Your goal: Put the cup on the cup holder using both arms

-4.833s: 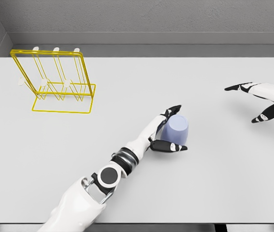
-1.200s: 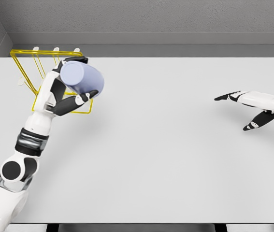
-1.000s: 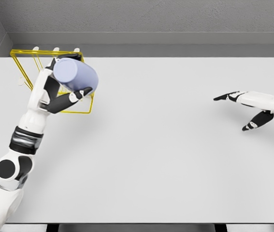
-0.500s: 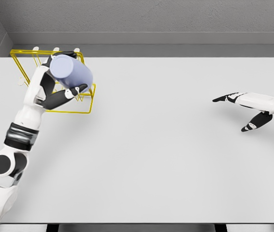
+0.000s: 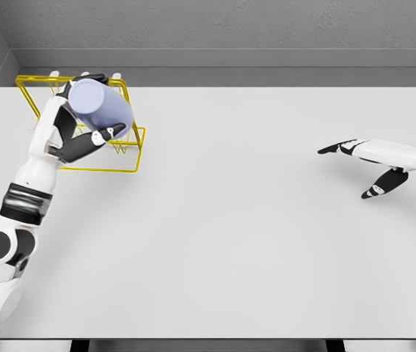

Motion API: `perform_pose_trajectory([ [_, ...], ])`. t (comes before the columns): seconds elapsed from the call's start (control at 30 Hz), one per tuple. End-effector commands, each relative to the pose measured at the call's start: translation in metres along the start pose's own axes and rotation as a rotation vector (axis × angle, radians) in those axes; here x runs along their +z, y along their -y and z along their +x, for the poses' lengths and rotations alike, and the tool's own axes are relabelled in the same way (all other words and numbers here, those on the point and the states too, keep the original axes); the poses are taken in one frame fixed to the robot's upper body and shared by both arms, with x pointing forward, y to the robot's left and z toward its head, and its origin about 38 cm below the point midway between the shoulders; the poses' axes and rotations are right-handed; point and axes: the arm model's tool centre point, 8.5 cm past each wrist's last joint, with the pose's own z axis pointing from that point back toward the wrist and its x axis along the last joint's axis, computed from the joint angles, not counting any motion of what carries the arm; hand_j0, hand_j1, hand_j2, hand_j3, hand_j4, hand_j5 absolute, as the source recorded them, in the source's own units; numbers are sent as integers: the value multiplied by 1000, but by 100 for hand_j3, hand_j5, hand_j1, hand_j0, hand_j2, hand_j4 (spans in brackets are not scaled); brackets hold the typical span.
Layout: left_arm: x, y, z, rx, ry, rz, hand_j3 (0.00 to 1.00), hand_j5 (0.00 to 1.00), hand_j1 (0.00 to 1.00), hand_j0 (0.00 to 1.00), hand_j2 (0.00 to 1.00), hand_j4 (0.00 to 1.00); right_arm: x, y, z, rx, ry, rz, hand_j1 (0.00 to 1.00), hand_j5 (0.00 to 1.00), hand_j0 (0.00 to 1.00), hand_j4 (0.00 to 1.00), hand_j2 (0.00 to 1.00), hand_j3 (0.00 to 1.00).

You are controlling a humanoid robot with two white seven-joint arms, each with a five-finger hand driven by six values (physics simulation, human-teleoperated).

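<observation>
A: Nearest thing?
B: Left arm, coming in at the lower left corner, forearm running up the left side of the light grey worktop (image 5: 230, 242).

A: Right side?
B: Right hand (image 5: 369, 165) comes in from the right edge at mid-height. Fingers spread and released, holding nothing, dark fingertips pointing left, above the worktop. Can't tell whether it touches the surface.

A: Further back, the left hand?
B: Left hand (image 5: 68, 136) is raised at the far left, fingers grasping the cup (image 5: 99, 106). Thumb and dark fingers wrap its lower side; more fingers show over its top edge.

A: Cup details?
B: Pale lavender-blue, plain, tipped on its side. The flat round end faces the camera and slightly left. Off the worktop, carried in the hand.

A: Where is it relative to the rack?
B: Right in front of the cup holder (image 5: 130, 139), overlapping its upper middle part. The holder is a yellow wire frame with a rectangular base on the worktop and slanted pegs with white tips. Can't tell whether the cup touches any peg.

A: Farthest back?
B: Grey wall (image 5: 230, 26) behind the far edge of the worktop.
</observation>
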Motion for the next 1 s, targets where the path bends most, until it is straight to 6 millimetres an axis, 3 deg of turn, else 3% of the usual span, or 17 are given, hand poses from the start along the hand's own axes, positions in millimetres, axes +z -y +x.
perform_pose_trajectory([
  [0.0, 0, -2, 0, 0, -3, 4, 66, 66, 66, 66, 66, 66, 0, 1, 0, -5, 1, -6, 100, 100, 100, 100, 100, 100],
  [0.63, -5, -6, -1, 2, -42, 12, 66, 66, 66, 66, 66, 66, 0, 1, 0, -6, 1, -4, 100, 100, 100, 100, 100, 100],
  [0.73, -5, -6, -1, 2, -42, 13, 79, 79, 79, 79, 79, 79, 0, 1, 1, -5, 3, -4, 100, 100, 100, 100, 100, 100],
  [0.8, -5, -7, -1, 1, -47, 16, 81, 81, 81, 81, 81, 81, 0, 0, 0, -6, 3, -3, 100, 100, 100, 100, 100, 100],
  [0.9, -7, -12, 0, -7, -46, 28, 100, 100, 100, 100, 100, 100, -1, 0, 1, -5, 4, -3, 100, 100, 100, 100, 100, 100],
  [0.97, -8, -12, 0, -13, -46, 28, 100, 100, 100, 100, 100, 100, -1, 1, 1, -5, 4, -4, 100, 100, 100, 100, 100, 100],
])
